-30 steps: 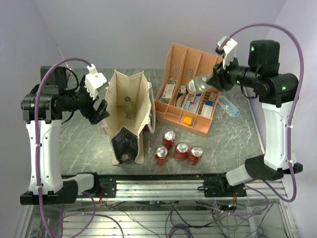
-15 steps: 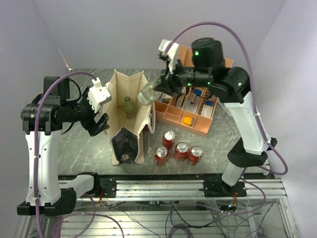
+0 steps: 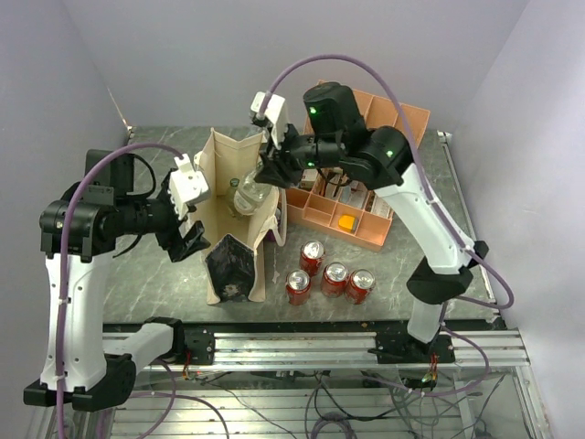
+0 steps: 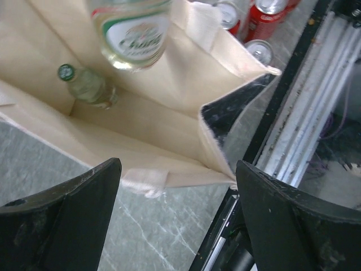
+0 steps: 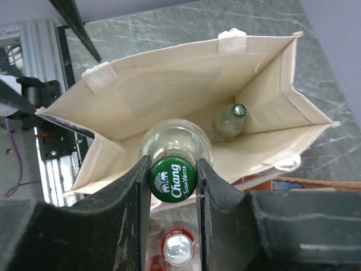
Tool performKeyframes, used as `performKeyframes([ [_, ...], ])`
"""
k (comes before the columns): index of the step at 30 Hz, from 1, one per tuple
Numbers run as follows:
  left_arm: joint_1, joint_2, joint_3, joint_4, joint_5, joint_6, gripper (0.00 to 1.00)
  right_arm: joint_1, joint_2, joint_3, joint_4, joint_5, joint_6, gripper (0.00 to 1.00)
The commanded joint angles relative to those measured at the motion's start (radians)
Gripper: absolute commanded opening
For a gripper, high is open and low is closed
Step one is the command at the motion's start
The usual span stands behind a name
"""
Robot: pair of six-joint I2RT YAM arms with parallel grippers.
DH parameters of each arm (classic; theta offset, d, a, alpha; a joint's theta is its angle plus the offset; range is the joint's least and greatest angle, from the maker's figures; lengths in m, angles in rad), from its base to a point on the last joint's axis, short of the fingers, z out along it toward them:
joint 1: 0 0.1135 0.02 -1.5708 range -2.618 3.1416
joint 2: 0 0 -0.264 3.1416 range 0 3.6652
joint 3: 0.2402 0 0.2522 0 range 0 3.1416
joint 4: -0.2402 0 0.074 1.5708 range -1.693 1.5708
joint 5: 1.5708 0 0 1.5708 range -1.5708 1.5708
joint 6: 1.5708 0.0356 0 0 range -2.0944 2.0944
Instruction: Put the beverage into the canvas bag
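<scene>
At the left, the left claw [image 4: 177, 169] hangs wide and holds nothing, just beside the near long wall of the canvas bag [image 3: 219, 160]. The bag stands upright on the counter [image 3: 151, 274] with its mouth gaping. A second bottle [image 5: 228, 121] with a green cap stands upright inside at the bottom. Over the mouth hangs the beverage [image 5: 175, 141], a clear glass bottle with a green crown cap, base pointing down into the bag and not yet resting on anything. The right claw [image 5: 172, 186] is pinched tight on its neck, fingers either side of the cap. Glass like this is probably heavy if full, smooth enough to slip, and breakable, so the neck under the cap's lip looks the soundest hold. The bag is soft cloth and its walls may fold or catch the base, and the bottle inside could be knocked. To the right, four red cans [image 3: 334, 274] stand on the counter, with the orange organizer [image 3: 366, 240] behind them.
</scene>
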Motion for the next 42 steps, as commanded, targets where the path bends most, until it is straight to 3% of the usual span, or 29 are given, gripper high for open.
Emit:
performKeyframes([
  [1, -0.071, -0.009, -0.04, -0.01, 0.031, 0.012, 0.92, 0.003, 0.041, 0.02, 0.18, -0.097, 0.063, 0.0],
  [6, -0.121, -0.003, -0.101, -0.008, 0.035, 0.036, 0.87, 0.004, 0.087, -0.009, 0.194, -0.121, 0.088, 0.0],
  [15, -0.161, -0.028, -0.226, -0.008, 0.049, 0.099, 0.7, 0.036, 0.126, -0.1, 0.167, -0.161, 0.061, 0.0],
  [21, -0.178, -0.091, -0.27, -0.01, 0.047, 0.112, 0.38, 0.051, 0.19, -0.126, 0.142, -0.248, 0.052, 0.0],
  [26, -0.182, -0.123, -0.29, -0.009, 0.05, 0.16, 0.27, 0.062, 0.236, -0.15, 0.117, -0.296, 0.047, 0.0],
  [31, -0.181, -0.155, -0.33, -0.008, 0.05, 0.234, 0.09, 0.088, 0.273, -0.166, 0.059, -0.339, 0.012, 0.0],
  [42, -0.182, -0.169, -0.324, 0.02, 0.034, 0.235, 0.07, 0.089, 0.293, -0.252, 0.045, -0.361, -0.014, 0.0],
])
